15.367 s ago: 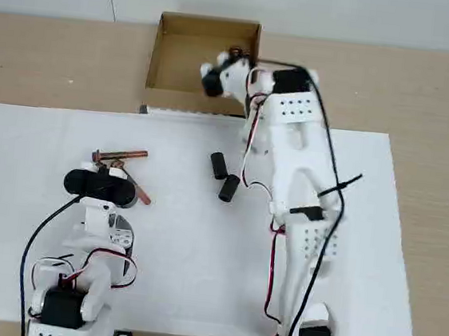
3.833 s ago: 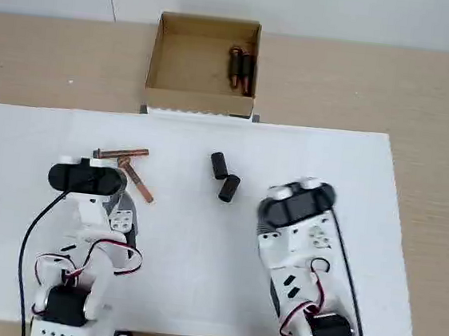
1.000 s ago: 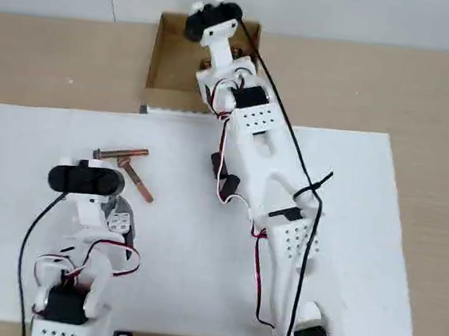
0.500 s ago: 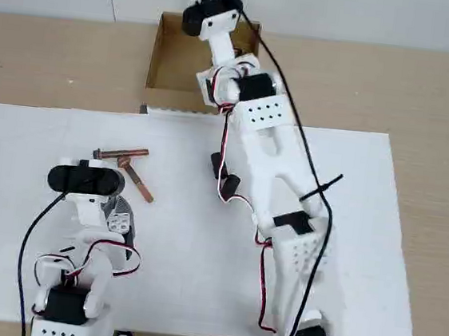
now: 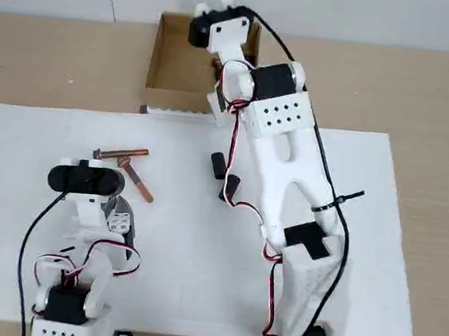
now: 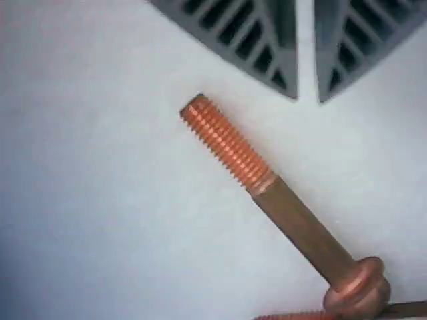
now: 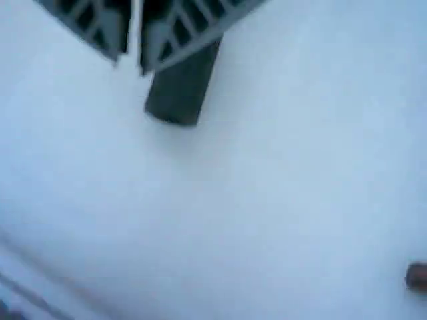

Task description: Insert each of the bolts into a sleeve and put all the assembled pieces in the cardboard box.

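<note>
High view: two bolts (image 5: 121,155) (image 5: 139,184) and two sleeves (image 5: 219,166) (image 5: 229,188) loose on the surface (image 5: 60,54), well short of the cardboard box (image 5: 166,49), so likely two assemblies left; left wrist view: left gripper (image 6: 305,93), jaws together, empty, over a bolt (image 6: 280,207); right wrist view: right gripper (image 7: 131,60), jaws together, empty, beside a sleeve (image 7: 180,90).

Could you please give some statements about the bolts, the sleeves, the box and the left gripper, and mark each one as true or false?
1. Two bolts lie on the white paper. True.
2. The cardboard box stands on the white paper. False: it stands on the bare table, beyond the paper's far edge.
3. The left gripper holds a bolt. False: its fingers are shut on nothing, and the nearest bolt lies loose on the paper beside them.
4. Two black sleeves lie on the paper. True.
</note>
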### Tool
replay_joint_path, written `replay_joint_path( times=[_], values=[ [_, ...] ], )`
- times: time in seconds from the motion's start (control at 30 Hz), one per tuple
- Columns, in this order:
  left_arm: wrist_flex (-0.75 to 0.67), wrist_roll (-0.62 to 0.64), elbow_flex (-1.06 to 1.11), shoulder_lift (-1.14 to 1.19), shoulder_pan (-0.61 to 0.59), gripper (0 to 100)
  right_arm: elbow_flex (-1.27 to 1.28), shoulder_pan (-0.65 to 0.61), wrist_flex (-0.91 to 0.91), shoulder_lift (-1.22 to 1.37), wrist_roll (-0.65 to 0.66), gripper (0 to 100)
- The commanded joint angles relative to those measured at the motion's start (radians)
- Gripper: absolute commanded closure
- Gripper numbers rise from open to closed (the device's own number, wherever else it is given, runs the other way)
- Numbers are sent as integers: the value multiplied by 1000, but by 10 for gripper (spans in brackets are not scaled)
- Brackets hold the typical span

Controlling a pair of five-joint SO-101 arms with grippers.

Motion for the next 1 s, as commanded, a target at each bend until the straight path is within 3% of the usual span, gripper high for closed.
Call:
replay_joint_path(
  times=[0.0,0.13,0.43,0.8,0.97],
  values=[
    [0,0,-4,-9,-5,994,-51,-8,84,-71,-41,995],
    [0,2,-4,-9,-5,994,-44,-15,96,-70,-110,995],
    [0,2,-4,-9,-5,994,74,-99,97,-68,-114,995],
    [0,2,-4,-9,-5,994,186,-88,93,-45,-117,991],
    [0,2,-4,-9,-5,994,183,-82,87,25,-94,883]
  ],
)
